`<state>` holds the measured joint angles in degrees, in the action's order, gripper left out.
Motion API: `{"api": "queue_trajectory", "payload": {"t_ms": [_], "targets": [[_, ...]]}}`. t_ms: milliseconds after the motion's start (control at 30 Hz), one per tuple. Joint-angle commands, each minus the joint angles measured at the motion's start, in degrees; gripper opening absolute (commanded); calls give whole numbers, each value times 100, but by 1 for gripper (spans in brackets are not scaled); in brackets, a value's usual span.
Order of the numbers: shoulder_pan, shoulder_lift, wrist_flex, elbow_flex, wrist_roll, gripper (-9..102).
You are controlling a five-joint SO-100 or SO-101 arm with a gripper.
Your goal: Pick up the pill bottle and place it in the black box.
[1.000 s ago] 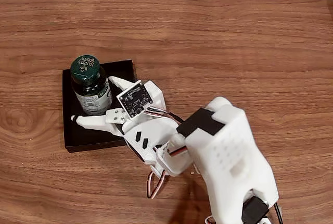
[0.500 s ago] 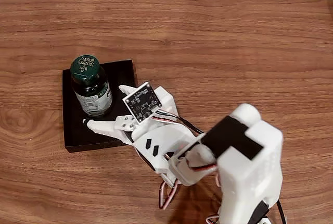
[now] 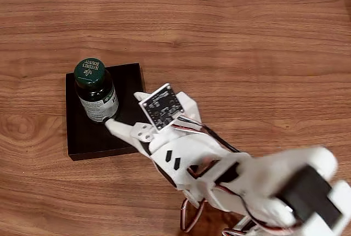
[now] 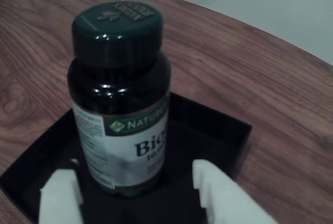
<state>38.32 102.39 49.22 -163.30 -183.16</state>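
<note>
Green-capped pill bottle (image 4: 120,99), label reading "NATURE'S BOUNTY", stands upright in black box (image 3: 82,140); tool (image 3: 122,112) spread, empty.

The counter (image 3: 247,44) is a wooden surface with reddish-brown grain running side to side, its far edge curving against a pale wall in the fixed view. The black box (image 3: 88,137) lies flat on it toward the left edge, well away from the far edge. In the wrist view the counter (image 4: 250,73) surrounds the black box (image 4: 218,125) on all visible sides.
</note>
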Motion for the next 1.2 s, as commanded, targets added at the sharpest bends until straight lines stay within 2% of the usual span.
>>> {"api": "queue_trajectory", "payload": {"t_ms": [0, 200, 700, 800, 1000, 1167], "targets": [[-167, 1670, -765, -299, 44, 17], [-562, 3349, -2215, -729, 193, 12], [-1828, 5106, -4904, -967, 396, 0], [-2206, 5493, -5783, -984, 352, 0], [-2672, 6486, -8077, -1028, 290, 0], [-2839, 6873, -9466, -1028, 404, 0]]}}
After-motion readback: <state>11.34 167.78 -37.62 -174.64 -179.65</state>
